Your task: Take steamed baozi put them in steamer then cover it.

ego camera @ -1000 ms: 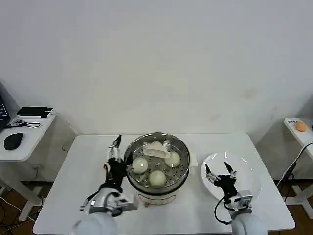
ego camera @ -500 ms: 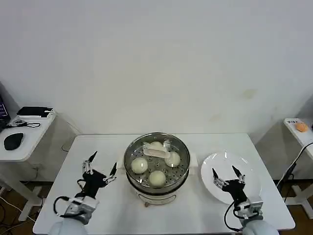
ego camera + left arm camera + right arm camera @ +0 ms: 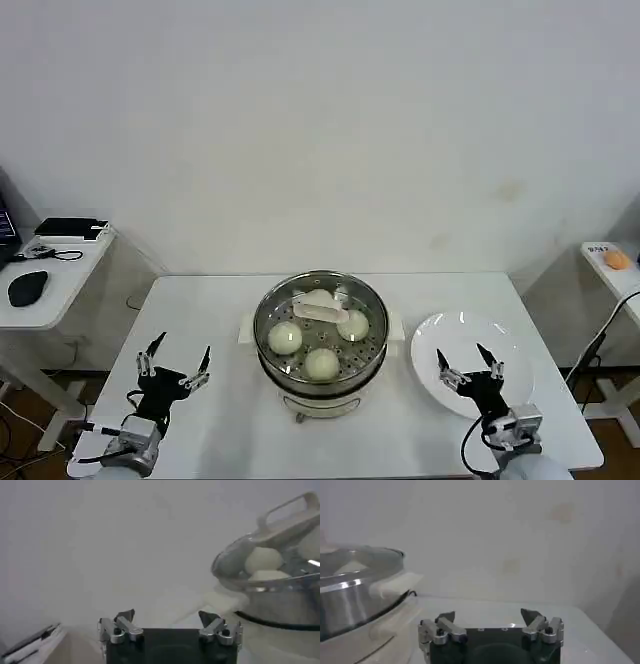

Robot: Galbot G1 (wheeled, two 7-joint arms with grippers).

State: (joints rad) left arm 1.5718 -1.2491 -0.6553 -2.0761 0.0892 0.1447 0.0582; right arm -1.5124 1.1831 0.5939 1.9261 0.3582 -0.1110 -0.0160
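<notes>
Over table (image 3: pixel 200 310), both grippers spread, empty.

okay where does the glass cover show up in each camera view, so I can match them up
Head view: the cover sits on the steamer, centre of the table.
Left wrist view: the cover is at the picture's upper right edge, bar handle up, baozi beneath.
Right wrist view: the cover is at the left edge.
Shared landmark: the steamer's steel wall.

Quick count: one steamer (image 3: pixel 320 340), one glass cover (image 3: pixel 320 318) on it, and four baozi (image 3: pixel 321 364) inside, at roughly 12, 3, 6 and 9 o'clock. One white plate (image 3: pixel 500 350) at the steamer's 3 o'clock, plus two grippers: left gripper (image 3: pixel 173 364), right gripper (image 3: pixel 468 366).
</notes>
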